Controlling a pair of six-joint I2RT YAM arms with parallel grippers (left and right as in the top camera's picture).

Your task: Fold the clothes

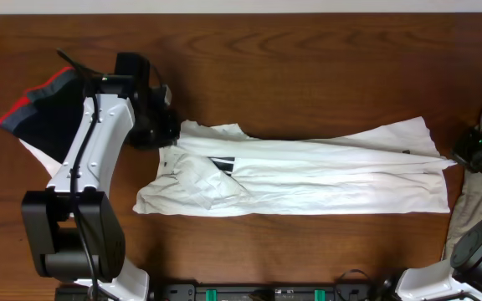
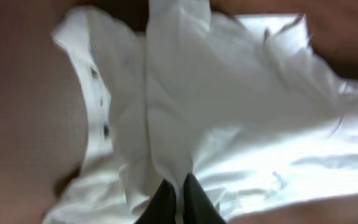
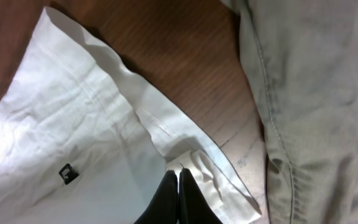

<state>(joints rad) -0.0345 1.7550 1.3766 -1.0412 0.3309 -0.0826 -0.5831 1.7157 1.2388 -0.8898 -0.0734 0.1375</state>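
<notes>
White short-sleeved cotton T-shirt with black block lettering (image 1: 308, 171) stretched along the middle of the brown wooden bench (image 1: 308, 50), already narrowed lengthwise into a long band. Left tool (image 1: 167, 134) clenched on the collar end, right tool (image 1: 463, 157) clenched on the hem corner. Judged roughly halfway: crosswise folds left, rumpled collar end to smooth

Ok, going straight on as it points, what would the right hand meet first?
The white T-shirt, whose hem the right hand pinches; beyond that, probably the wooden table, depth unclear.
</notes>
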